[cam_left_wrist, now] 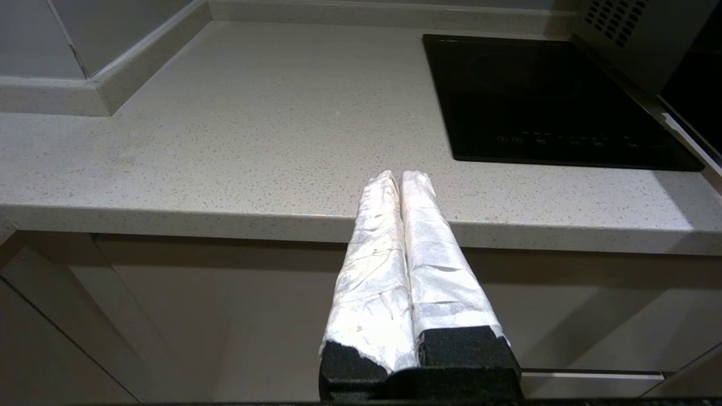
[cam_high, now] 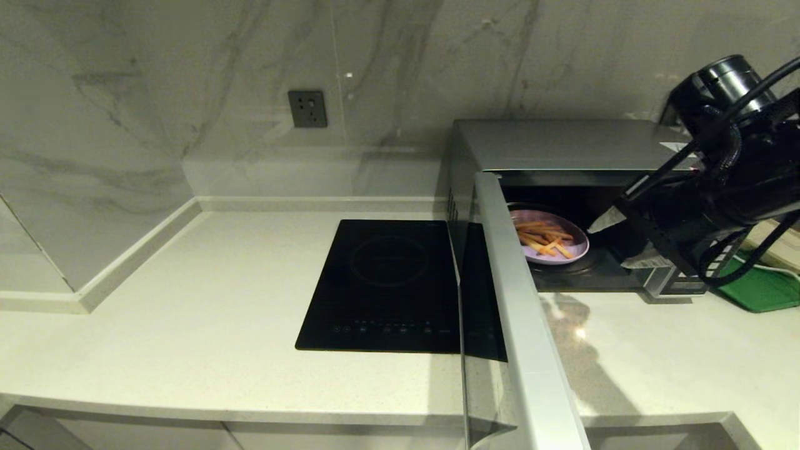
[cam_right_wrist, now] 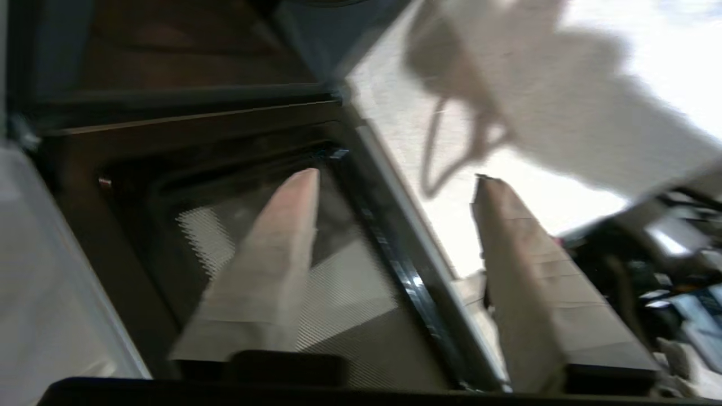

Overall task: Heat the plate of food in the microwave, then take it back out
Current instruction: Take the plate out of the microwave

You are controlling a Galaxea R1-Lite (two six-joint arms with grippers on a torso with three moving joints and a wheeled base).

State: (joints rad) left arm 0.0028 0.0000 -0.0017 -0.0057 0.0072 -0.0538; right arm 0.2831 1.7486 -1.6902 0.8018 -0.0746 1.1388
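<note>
The silver-grey microwave (cam_high: 550, 144) stands at the back right of the counter. Its door (cam_high: 519, 325) is swung wide open toward me. Inside on the turntable lies the lilac plate (cam_high: 578, 249) with orange-yellow fries (cam_high: 544, 236). My right gripper (cam_high: 615, 244) hangs open at the right side of the oven mouth, just right of the plate and apart from it. In the right wrist view the right gripper (cam_right_wrist: 395, 179) is empty and faces the door's mesh window (cam_right_wrist: 338, 293). My left gripper (cam_left_wrist: 399, 176) is shut and empty, held above the counter near its front edge.
A flat black induction hob (cam_high: 390, 284) is set into the counter left of the microwave; the open door reaches out past its right side. A green tray (cam_high: 765, 290) lies right of the microwave. A wall socket (cam_high: 307, 109) sits on the marble backsplash.
</note>
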